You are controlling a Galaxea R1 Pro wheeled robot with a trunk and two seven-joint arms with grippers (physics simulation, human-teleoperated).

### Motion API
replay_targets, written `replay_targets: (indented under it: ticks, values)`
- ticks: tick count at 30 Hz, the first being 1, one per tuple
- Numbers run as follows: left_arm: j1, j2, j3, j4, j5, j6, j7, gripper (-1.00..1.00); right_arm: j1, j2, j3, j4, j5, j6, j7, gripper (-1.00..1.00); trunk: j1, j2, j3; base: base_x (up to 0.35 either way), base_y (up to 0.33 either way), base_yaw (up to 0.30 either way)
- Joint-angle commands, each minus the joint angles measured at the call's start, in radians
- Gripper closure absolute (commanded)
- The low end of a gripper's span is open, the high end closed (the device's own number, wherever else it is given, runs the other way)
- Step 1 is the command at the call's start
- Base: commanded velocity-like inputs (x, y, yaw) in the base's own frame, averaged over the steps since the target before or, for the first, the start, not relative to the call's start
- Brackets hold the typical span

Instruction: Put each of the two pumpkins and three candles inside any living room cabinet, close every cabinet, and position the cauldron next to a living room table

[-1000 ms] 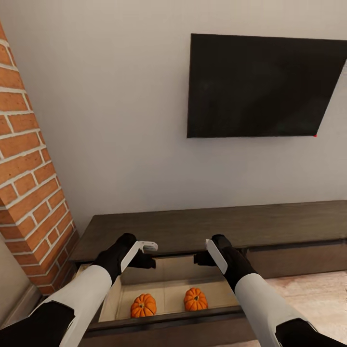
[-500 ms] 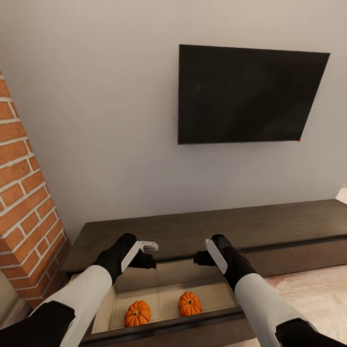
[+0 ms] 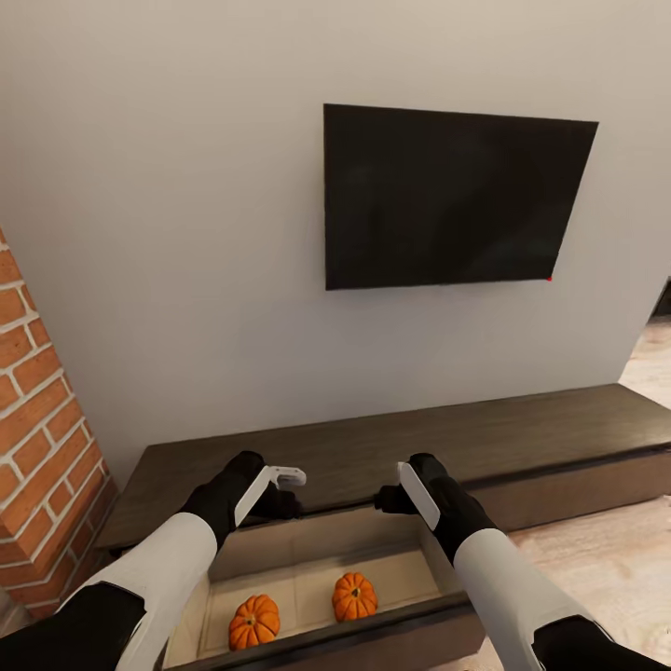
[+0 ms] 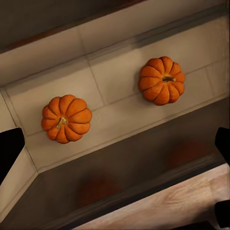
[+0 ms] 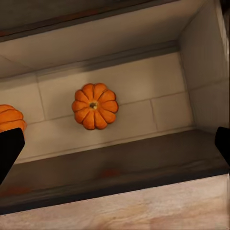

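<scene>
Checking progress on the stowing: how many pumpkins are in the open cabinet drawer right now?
2. One pumpkin lies toward the drawer's left, the other pumpkin near its middle, both on the pale floor of the cabinet. The drawer's nearest part is hidden.

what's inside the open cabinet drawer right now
Two pumpkins, one nearer the brick wall, the other beside it, apart, on the pale floor. The robot's arms hide some corners.

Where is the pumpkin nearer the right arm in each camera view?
Head view: the right-hand pumpkin sits low in the picture, in the open cabinet compartment, below the right gripper.
Left wrist view: the pumpkin toward the upper right.
Right wrist view: the whole pumpkin near the middle.
Shared landmark: the compartment's dark front edge.
</scene>
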Motion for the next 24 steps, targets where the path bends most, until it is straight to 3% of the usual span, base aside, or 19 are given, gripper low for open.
replay_targets:
  ticks: [1, 24]
  values:
    - [0.000, 0.000, -0.005, -0.001, 0.005, 0.004, 0.002, -1.00, -0.001, 0.000, 0.004, -0.001, -0.010, 0.002, -0.010, -1.00, -0.004, 0.007, 0.003, 0.000, 0.000, -0.226]
    - [0.000, -0.005, -0.005, -0.003, 0.005, 0.003, 0.006, -1.00, 0.002, -0.009, -0.006, -0.004, -0.010, 0.001, -0.010, -1.00, -0.092, 0.168, 0.096, 0.000, 0.000, -0.233]
